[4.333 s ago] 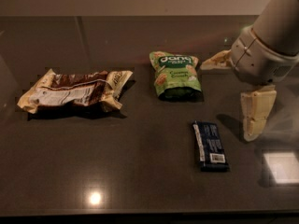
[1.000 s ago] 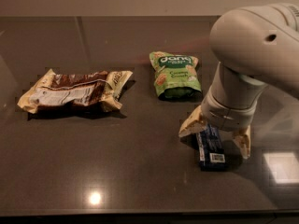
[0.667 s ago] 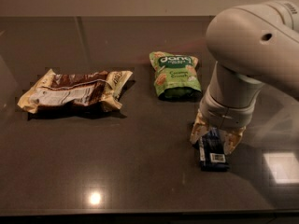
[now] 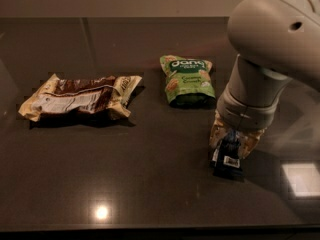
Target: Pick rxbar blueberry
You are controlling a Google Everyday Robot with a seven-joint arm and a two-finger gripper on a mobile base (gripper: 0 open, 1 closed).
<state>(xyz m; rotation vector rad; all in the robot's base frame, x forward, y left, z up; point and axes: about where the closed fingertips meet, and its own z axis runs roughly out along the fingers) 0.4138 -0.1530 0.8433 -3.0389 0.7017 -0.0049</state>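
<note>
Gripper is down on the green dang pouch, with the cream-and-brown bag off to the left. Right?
Not quite. The camera view shows the gripper down on the rxbar blueberry, shut around it; the green dang pouch lies apart behind it. The cream-and-brown bag is off to the left.

gripper (image 4: 232,145) now clamped on rxbar blueberry (image 4: 227,163)

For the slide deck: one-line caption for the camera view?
Gripper at right, jaws closed on the rxbar blueberry; green dang pouch and cream-and-brown bag lie to its left.
</note>
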